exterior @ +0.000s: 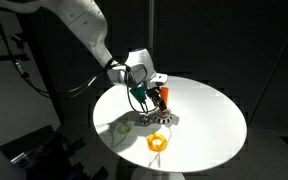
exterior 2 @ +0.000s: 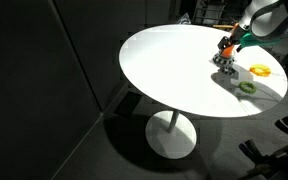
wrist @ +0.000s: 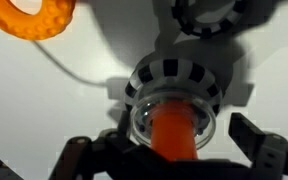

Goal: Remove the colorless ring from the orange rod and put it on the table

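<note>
glassy colorless ring (wrist: 142, 112) encircles the smooth cylindrical orange rod (wrist: 174, 130).

In an exterior view a raised camera looks down at middle range on the table (exterior: 214, 115), the arm (exterior: 84, 25) entering from the upper left; in an exterior view taken from farther back and to one side, the whole table (exterior 2: 174, 70) and its pedestal (exterior 2: 171, 135) show, with the arm's end in the upper right corner. The wrist view looks from very close straight down past the gripper (wrist: 174, 160). All three views share the orange rod (exterior: 160, 97) (exterior 2: 227, 47) (wrist: 172, 130).
</note>
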Controlling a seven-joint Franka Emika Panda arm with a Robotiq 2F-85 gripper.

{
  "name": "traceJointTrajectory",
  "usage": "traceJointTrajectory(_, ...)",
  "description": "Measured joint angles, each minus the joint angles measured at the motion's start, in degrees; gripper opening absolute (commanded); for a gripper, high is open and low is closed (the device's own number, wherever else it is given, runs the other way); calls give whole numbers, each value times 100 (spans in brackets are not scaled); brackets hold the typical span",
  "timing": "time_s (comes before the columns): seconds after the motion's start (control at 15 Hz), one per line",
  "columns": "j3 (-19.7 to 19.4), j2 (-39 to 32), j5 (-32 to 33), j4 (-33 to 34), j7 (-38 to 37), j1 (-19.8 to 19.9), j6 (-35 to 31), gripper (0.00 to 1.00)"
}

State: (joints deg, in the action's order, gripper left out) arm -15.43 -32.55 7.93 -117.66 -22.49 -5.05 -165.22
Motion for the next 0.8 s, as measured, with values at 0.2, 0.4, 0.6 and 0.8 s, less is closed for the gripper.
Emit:
traceJointTrajectory(0.2,-82,-87,-26,40,-15,-64,-2,100)
traceJointTrajectory(0.4,-99,-146,-98,60,-16,-79,-30,100)
traceJointTrajectory(0.6,-99,-194,-190,60,-16,-80,-151,100)
traceJointTrajectory(0.8,-98,-236,-253,60,-15,-82,-299,100)
